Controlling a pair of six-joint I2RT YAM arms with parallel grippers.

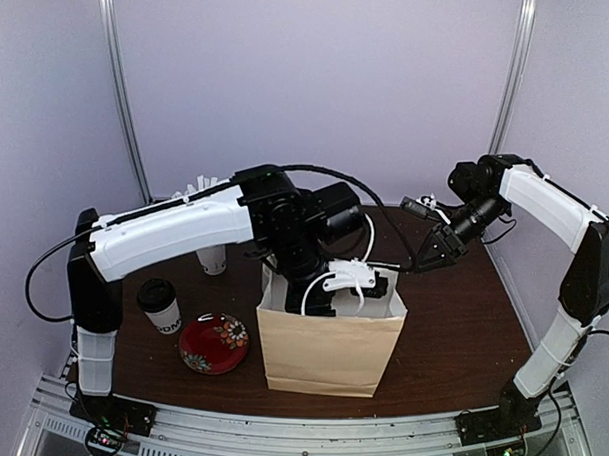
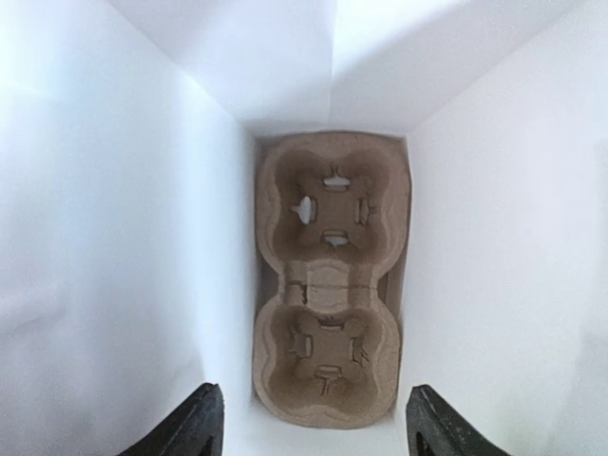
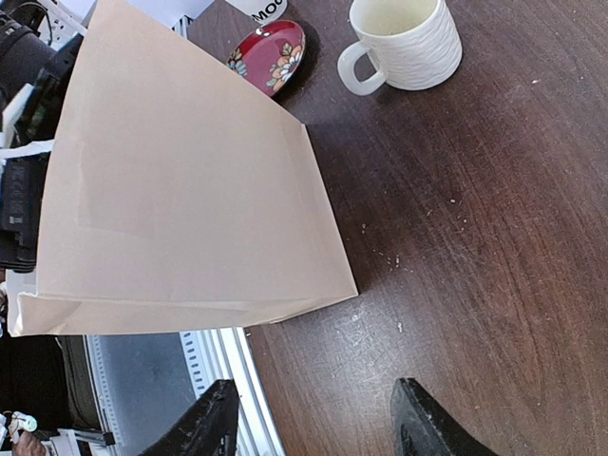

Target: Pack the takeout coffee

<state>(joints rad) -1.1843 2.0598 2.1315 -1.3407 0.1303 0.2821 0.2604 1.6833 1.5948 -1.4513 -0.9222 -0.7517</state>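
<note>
The takeout coffee (image 1: 161, 305), a white paper cup with a black lid on it, stands on the table at the left; in the right wrist view only its lettered bottom edge (image 3: 270, 9) shows. My left gripper (image 1: 359, 286) reaches down into the mouth of the brown paper bag (image 1: 330, 351). In the left wrist view it (image 2: 313, 429) is open and empty, looking down between the bag's white walls at a pulp cup carrier (image 2: 331, 285) lying on the bottom. My right gripper (image 1: 431, 252) hovers open to the right of the bag (image 3: 180, 190), over bare table (image 3: 313, 423).
A red flowered plate (image 1: 213, 344) lies between the coffee and the bag. A paper cup with white straws (image 1: 212, 257) stands behind my left arm. A white ribbed mug (image 3: 404, 43) sits beyond the bag. The table's front rail (image 3: 214, 356) runs in front of the bag.
</note>
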